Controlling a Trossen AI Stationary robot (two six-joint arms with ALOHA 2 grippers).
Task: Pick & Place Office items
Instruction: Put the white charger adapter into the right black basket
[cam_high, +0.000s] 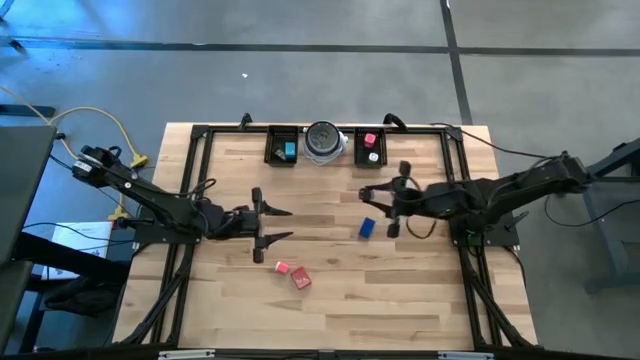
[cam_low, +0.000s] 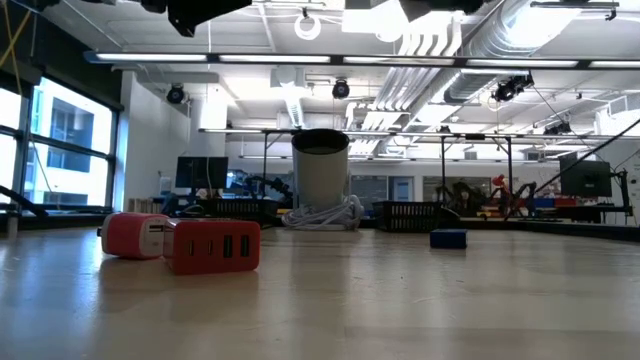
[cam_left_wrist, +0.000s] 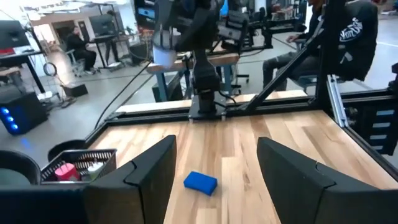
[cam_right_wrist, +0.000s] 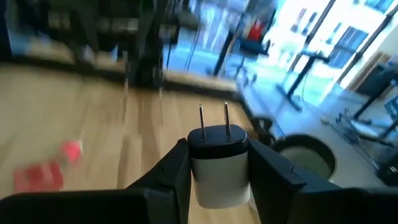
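**Right hand grips white plug**

Right hand (cam_right_wrist: 219, 163) closed on a white plug (cam_right_wrist: 218, 163), prongs out, raised near counter (cam_high: 330, 300) centre. Left hand (cam_high: 281, 225) open, empty. Blue block (cam_high: 367, 228) lies mid-counter; two red blocks (cam_high: 294, 274) nearer the front edge. Other pieces sit in two trays (cam_high: 281, 146) at the back edge.

text: none legible | dark jacket (cam_left_wrist: 348, 37) of seated person: white lettering, unreadable

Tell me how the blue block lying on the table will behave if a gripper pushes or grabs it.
The blue block lies flat and low, with squared sides, so it would probably slide rather than roll or tip. It looks rigid, so it likely would not deform in a grip. Being much smaller than the open left gripper, it is probably light.
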